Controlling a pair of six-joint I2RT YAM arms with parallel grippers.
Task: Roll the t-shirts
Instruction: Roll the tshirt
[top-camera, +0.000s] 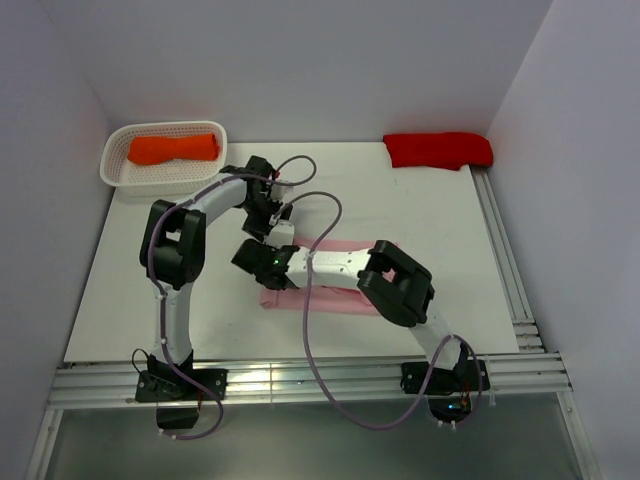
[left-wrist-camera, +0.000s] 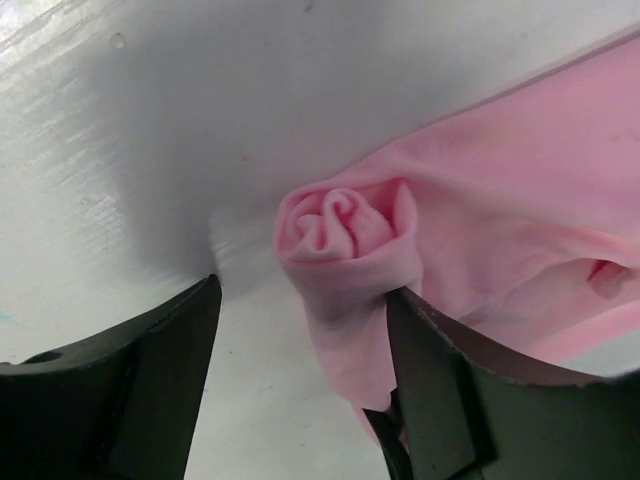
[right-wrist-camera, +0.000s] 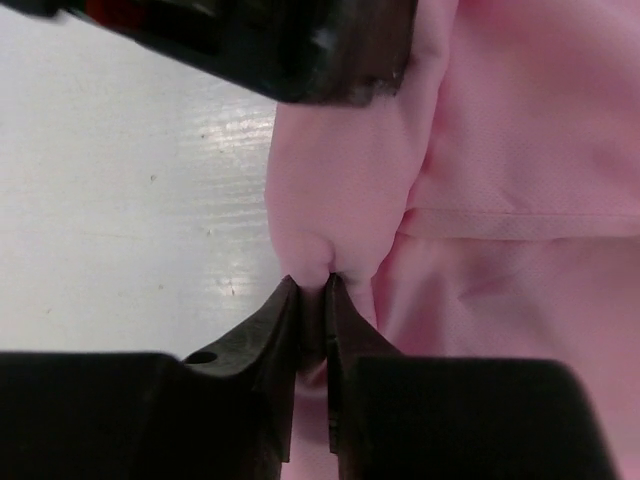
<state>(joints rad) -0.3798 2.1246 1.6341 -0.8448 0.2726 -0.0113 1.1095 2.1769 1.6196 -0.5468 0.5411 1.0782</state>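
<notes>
Three shirts in view. Far left: orange shirt (top-camera: 172, 149), folded, lies inside a white basket (top-camera: 112, 172) at the back corner of the table (top-camera: 440, 250). Centre: pink shirt (top-camera: 340, 303) lies flat on the table under both arms, one end wound into a tight spiral roll (left-wrist-camera: 345, 228). Left gripper (left-wrist-camera: 300, 375) stands open, jaws apart on either side of that roll; one finger (left-wrist-camera: 450, 390) touches the cloth, the other is clear of it. Right gripper (right-wrist-camera: 312, 300) is clamped tight on a small pinch of pink cloth at the shirt's edge. Far right: red shirt (top-camera: 438, 150), bunched, at the table's back edge, well apart from the rest.
</notes>
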